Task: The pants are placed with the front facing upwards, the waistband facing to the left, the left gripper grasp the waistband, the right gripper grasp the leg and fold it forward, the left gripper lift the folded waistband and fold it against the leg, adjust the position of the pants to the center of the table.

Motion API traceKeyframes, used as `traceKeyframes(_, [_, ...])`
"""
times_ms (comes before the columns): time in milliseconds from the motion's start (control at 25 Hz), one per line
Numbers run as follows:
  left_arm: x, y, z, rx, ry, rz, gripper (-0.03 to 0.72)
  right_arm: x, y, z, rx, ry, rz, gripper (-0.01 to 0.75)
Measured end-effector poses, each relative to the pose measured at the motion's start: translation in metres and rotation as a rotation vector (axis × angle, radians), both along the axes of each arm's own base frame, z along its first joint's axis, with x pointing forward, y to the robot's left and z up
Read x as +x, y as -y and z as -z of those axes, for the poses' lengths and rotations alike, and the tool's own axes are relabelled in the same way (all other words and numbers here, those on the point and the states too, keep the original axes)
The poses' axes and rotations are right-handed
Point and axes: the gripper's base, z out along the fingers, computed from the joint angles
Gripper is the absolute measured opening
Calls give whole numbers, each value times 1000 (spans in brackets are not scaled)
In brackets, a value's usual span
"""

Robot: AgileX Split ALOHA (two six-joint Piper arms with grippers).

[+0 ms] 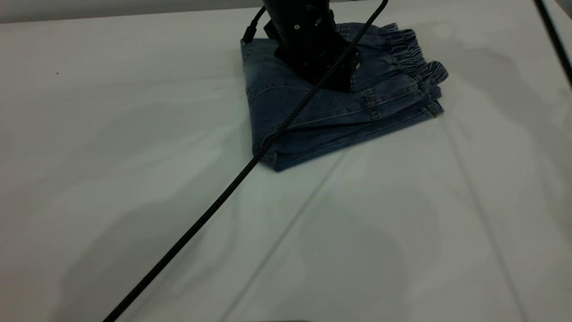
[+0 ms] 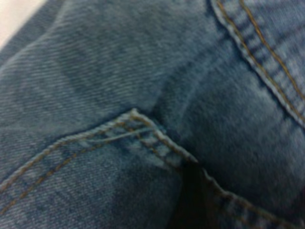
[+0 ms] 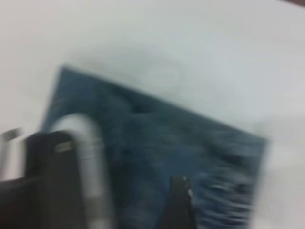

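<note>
The blue denim pants (image 1: 321, 112) lie folded into a thick square at the far middle of the white table (image 1: 134, 143). The ruffled waistband (image 1: 415, 58) sits on top along the bundle's right edge. My left gripper (image 1: 333, 76) comes down from above and rests on top of the fold, and its tip is hidden against the cloth. Its wrist view is filled with denim and tan stitching (image 2: 119, 71). My right gripper (image 3: 180, 202) is out of the exterior view. It hovers above the pants (image 3: 157, 138), near the ruffled end (image 3: 228, 191).
A thick black braided cable (image 1: 223, 192) runs diagonally from the left arm down across the table to the near left. The left arm's dark body (image 3: 52, 181) shows beside the pants in the right wrist view. Another black cable hangs over the table's far right.
</note>
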Motion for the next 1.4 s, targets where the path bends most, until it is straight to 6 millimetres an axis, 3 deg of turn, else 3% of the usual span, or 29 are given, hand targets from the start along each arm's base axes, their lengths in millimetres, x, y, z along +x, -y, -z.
traceKeyframes(200, [-11,-5,-1,66,-120,29,480,4,46,0,-3,-5,98,537])
traceKeyframes(320, [-19,-10,0,125,-198,51,476,4,62,1,-3,-11,127,537])
traceKeyframes(640, [-27,-30,2,369,-263,125,456,4,64,0,15,-18,135,537])
traceKeyframes(880, [-21,-33,-7,424,-231,136,456,4,64,0,23,-16,132,537])
traceKeyframes(1000, [-9,-25,-31,374,-151,120,456,3,64,-4,22,-8,130,537])
traceKeyframes(1120, [-1,-16,-63,282,-80,76,455,-1,63,-23,20,20,120,537])
traceKeyframes(1400, [-3,-16,-158,132,77,-19,454,-38,59,-128,21,180,74,537])
